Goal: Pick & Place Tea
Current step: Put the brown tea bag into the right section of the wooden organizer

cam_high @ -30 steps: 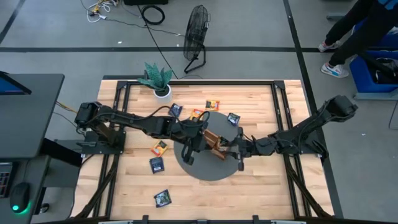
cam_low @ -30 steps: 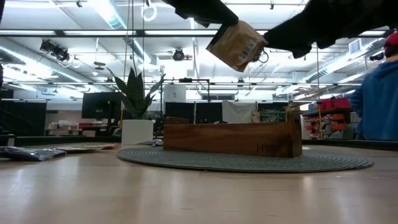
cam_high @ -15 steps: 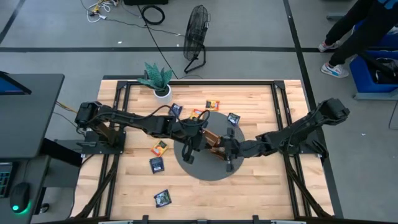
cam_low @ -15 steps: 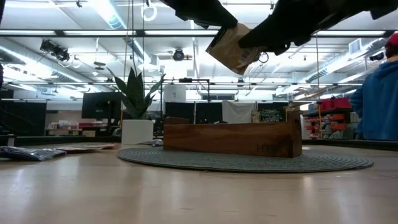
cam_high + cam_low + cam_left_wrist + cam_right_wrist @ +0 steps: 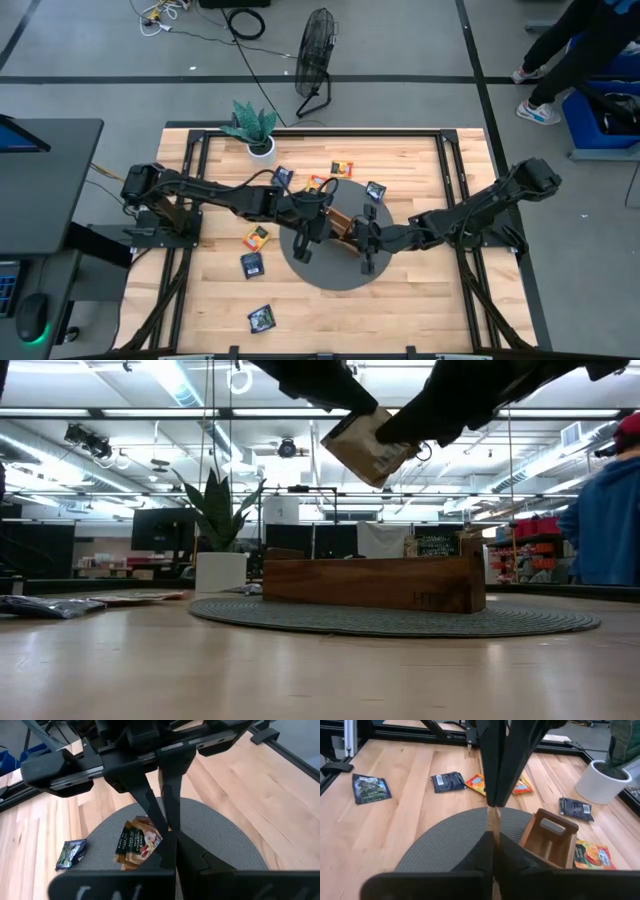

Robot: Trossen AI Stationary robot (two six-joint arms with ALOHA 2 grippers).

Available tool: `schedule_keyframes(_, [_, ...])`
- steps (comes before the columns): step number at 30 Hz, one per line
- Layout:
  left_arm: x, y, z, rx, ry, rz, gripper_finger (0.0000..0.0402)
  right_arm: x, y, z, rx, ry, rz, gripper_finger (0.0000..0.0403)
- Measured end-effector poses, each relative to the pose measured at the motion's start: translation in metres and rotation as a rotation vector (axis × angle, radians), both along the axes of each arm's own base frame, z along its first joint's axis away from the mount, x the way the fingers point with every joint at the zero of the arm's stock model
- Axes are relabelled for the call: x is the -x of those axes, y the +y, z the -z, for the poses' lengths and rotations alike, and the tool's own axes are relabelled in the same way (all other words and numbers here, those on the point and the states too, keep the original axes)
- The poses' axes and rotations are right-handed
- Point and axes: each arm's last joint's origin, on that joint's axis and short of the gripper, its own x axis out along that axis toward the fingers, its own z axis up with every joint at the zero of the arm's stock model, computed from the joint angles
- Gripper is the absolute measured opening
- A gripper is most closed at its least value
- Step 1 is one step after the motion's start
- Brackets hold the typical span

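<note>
A pale beige tea sachet point(image 5: 368, 448) hangs in the air above the long wooden tray point(image 5: 370, 582), which stands on a round grey mat point(image 5: 325, 272). My left gripper point(image 5: 345, 405) reaches in from the left and is shut on the sachet. My right gripper point(image 5: 400, 430) comes from the right and is shut on the same sachet. The grippers meet over the tray point(image 5: 338, 220) in the high view, which does not show the sachet. Other tea sachets, dark point(image 5: 252, 265) and orange point(image 5: 257, 238), lie flat on the table. My left gripper pinches the sachet's upper left corner point(image 5: 350, 422) between its two fingers, slanting down from the table's left. The sachet hangs tilted below the fingers, clear of the tray. My right gripper pinches the sachet's upper right edge point(image 5: 392, 435) between its two fingers, slanting down from the table's right. In its wrist view the sachet shows edge-on point(image 5: 492, 822) just ahead of the shut fingers.
A potted plant point(image 5: 255, 128) stands at the far left of the table. Loose sachets lie near the far edge point(image 5: 342, 168) and the near left point(image 5: 261, 318). A fan point(image 5: 315, 60) stands on the floor beyond the table, and a person point(image 5: 610, 510) is at the right.
My right gripper has moved toward the table's left to the hanging sachet, tipped less steeply, and shut on its right edge. The sachet has shifted slightly to the left and stays in the air in my left gripper.
</note>
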Motion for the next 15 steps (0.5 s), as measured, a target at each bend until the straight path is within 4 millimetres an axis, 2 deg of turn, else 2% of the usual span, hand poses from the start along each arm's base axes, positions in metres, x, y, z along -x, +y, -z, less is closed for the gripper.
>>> schedule_keyframes(3, [0.0,0.0,0.0,0.027,0.001,-0.017,0.0012,0.0,0.0,0.0,-0.003,-0.002,0.003,0.0009])
schedule_keyframes(8, [0.001,-0.003,0.003,0.055,0.008,-0.023,0.0052,0.003,0.003,0.001,-0.001,0.016,0.0,0.0004])
schedule_keyframes(15, [0.003,-0.007,0.006,0.117,0.04,-0.018,0.0092,0.016,0.014,-0.004,0.011,0.023,0.024,0.0001])
